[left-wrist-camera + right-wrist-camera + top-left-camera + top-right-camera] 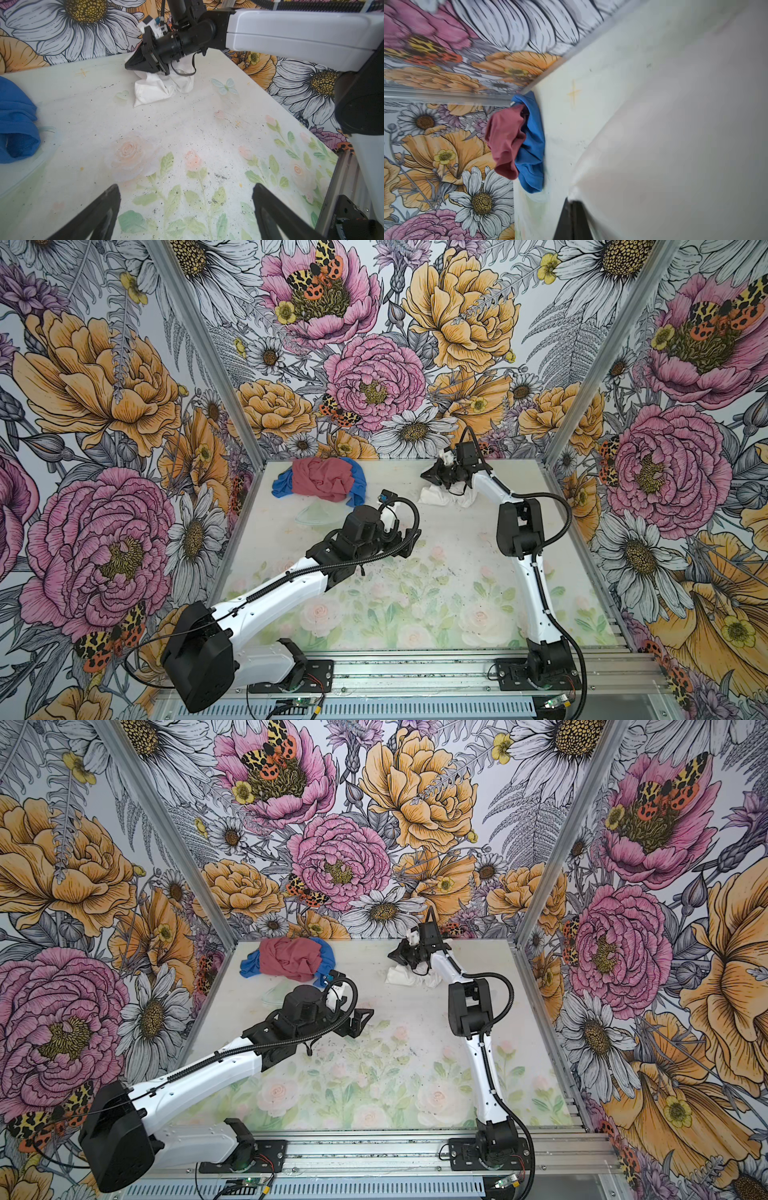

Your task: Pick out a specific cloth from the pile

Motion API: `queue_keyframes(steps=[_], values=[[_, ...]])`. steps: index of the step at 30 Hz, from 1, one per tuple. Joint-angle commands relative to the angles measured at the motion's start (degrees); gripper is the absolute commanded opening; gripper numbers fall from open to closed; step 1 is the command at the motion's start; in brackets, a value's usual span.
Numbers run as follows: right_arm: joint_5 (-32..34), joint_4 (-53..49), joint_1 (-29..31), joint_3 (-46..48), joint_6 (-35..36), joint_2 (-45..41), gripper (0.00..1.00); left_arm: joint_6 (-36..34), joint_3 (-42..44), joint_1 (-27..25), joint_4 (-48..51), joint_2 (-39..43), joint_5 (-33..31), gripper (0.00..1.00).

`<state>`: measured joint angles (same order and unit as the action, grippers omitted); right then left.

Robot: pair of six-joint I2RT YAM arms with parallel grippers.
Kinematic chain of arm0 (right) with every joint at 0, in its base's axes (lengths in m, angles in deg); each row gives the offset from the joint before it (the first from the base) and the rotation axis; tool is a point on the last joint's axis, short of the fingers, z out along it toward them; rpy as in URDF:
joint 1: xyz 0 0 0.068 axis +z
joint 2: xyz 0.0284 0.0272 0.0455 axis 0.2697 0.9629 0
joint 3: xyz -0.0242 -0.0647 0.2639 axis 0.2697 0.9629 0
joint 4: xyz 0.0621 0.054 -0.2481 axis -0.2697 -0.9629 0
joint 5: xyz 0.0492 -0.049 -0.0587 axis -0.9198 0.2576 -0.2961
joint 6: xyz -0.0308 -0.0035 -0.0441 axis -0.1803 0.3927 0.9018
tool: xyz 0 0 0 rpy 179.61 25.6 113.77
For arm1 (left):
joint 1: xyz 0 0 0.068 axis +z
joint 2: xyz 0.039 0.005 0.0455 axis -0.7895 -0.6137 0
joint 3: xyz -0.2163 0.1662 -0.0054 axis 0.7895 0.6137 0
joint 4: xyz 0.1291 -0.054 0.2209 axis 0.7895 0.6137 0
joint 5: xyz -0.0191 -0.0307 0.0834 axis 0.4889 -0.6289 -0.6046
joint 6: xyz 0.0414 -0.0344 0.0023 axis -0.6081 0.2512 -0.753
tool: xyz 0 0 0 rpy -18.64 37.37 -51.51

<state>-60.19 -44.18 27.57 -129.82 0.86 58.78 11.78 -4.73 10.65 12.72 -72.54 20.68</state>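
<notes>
right jaws are pinching shut on cloth (441, 497), right of frame centre; left jaws are hanging wide open mid-frame; pile (322, 483) is sitting apart, further left.

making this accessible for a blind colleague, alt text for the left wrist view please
The right gripper, fingers shut, pinches the white cloth by the back wall on the floral table. A blue garment lies apart, and the left gripper, fingers open, frames the foreground.

The right gripper (129, 64) hides part of the white cloth (153, 91). The left wrist view's edge cuts off the blue garment (16, 124).
</notes>
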Motion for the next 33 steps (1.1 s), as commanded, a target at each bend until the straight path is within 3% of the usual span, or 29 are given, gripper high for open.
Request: queue_keyframes(steps=[1, 7, 9, 11, 13, 15, 17, 20, 22, 25, 28, 30, 33], values=[[5.1, 0.2, 0.8, 8.0, 4.2, -9.9, 0.0, 0.7, 0.7, 1.2, -0.1, 0.3, -0.9, 0.99], [11.8, 0.4, -0.1, 22.8, 10.3, -20.2, 0.0, 1.5, -0.6, 1.3, -2.5, -3.3, 1.4, 0.99], [13.2, 0.2, -0.4, 24.7, 12.2, -22.3, 0.2, 1.6, -1.6, 0.8, -2.6, -4.7, 1.8, 0.99], [14.9, 0.3, -0.7, 26.3, 13.6, -24.9, 0.28, 1.2, -2.4, 0.0, -2.6, -5.6, 1.8, 0.99], [17.6, 0.3, -0.7, 27.7, 15.4, -28.1, 0.45, 1.1, -2.9, -0.6, -2.6, -6.1, 1.6, 0.99], [19.8, 0.0, -0.7, 28.5, 17.3, -30.9, 0.53, 1.1, -2.9, -1.0, -2.6, -6.2, 1.6, 0.99], [22.1, -0.2, -0.8, 28.5, 20.3, -32.9, 0.68, 1.1, -2.7, -1.1, -2.5, -6.0, 1.4, 0.99], [28.1, -0.4, -0.5, 27.8, 30.5, -33.8, 0.88, 0.8, -2.7, -1.1, -2.2, -5.6, 1.3, 0.99], [32.6, -0.2, 0.3, 26.7, 42.5, -32.8, 0.99, 0.5, -3.0, -1.1, -1.5, -5.3, 1.3, 0.99], [41.6, -0.2, 1.2, 24.1, 55.2, -29.1, 1.0, 0.4, -3.4, -1.0, -0.9, -4.8, 1.0, 0.99], [44.6, -0.4, -0.2, 18.7, 59.9, -23.6, 0.99, 0.3, -3.6, -1.0, -0.3, -4.4, 0.7, 0.99], [42.9, -0.7, -2.0, 13.9, 57.6, -19.8, 1.0, 0.4, -3.6, -1.0, 0.1, -4.1, 0.6, 0.99], [31.8, -4.6, -5.6, 5.0, 51.7, -13.5, 0.99, 0.7, -3.3, -1.4, 0.6, -3.5, -0.1, 0.99]])
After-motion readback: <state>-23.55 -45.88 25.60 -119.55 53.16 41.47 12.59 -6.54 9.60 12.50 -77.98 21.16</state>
